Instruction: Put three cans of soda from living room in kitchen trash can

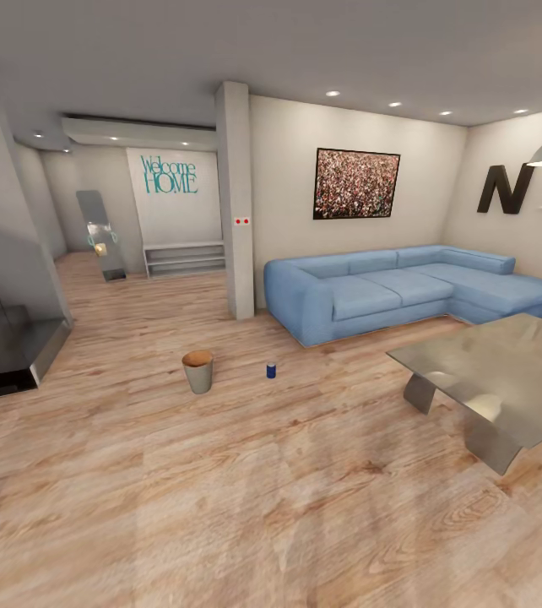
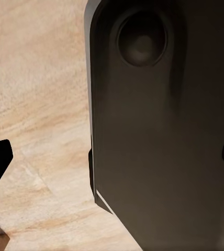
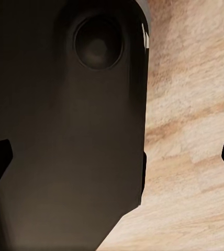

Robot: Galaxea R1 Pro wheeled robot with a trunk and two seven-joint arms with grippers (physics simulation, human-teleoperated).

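Dark grey rounded body panel (image 2: 164,130), round recess

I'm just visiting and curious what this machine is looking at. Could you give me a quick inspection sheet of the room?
Surface: pale wood plank floor.
Job's things: one dark blue can upright on the floor, just right of the grey waste bin, apart from it.
Clutter: nothing seen.
Pincers: left pincer and right pincer open, holding nothing, dark fingertips at the wrist views' edges.
Cables: nothing seen.
Surroundings: blue corner sofa, grey low table, framed picture, black N, "Welcome HOME" lettering.
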